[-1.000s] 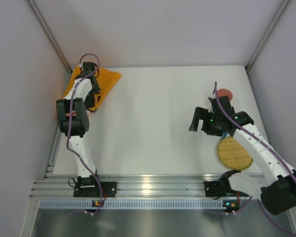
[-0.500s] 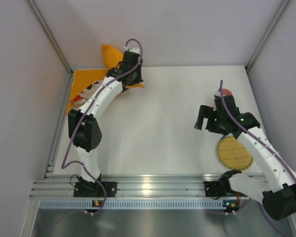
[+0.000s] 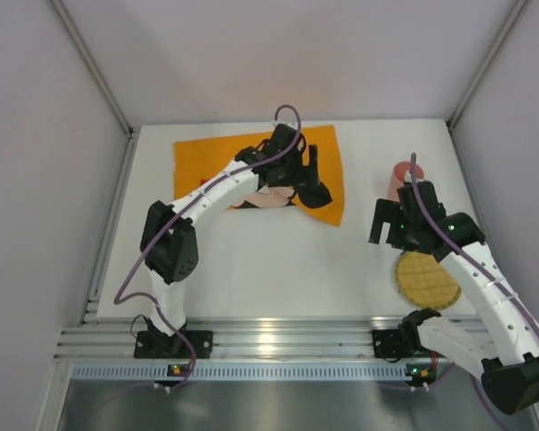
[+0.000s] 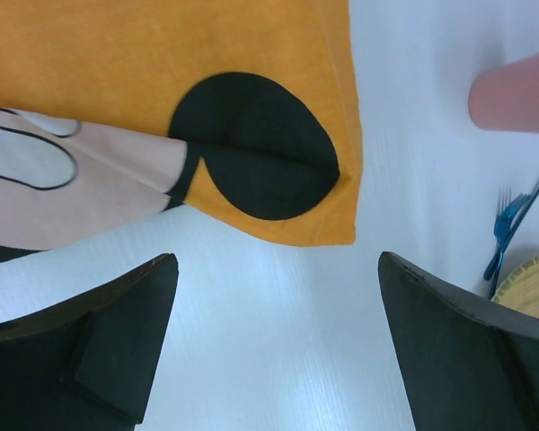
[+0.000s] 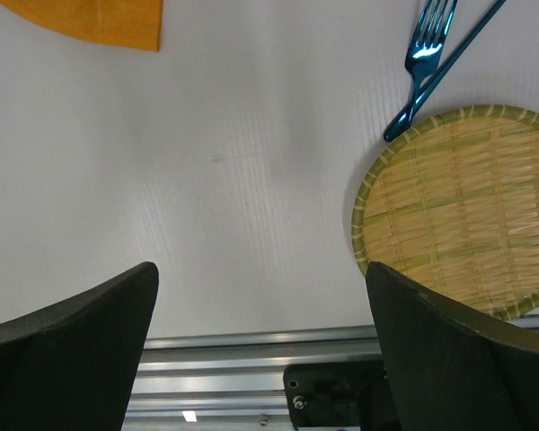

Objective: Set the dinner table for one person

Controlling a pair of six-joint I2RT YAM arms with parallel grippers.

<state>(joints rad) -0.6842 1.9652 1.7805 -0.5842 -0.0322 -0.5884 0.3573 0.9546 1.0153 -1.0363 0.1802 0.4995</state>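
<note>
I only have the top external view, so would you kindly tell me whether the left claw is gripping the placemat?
Observer: No. In the left wrist view the left claw is open over bare table, and the orange placemat lies beyond it.
Operator: Thank you. Is there any cutlery? I see none.
Observer: Yes. The right wrist view shows a blue fork beside the woven plate, crossed by a second blue handle that reaches the plate's rim.
Operator: And the right claw?
Observer: Its own camera shows the right claw open with nothing in it.
</note>
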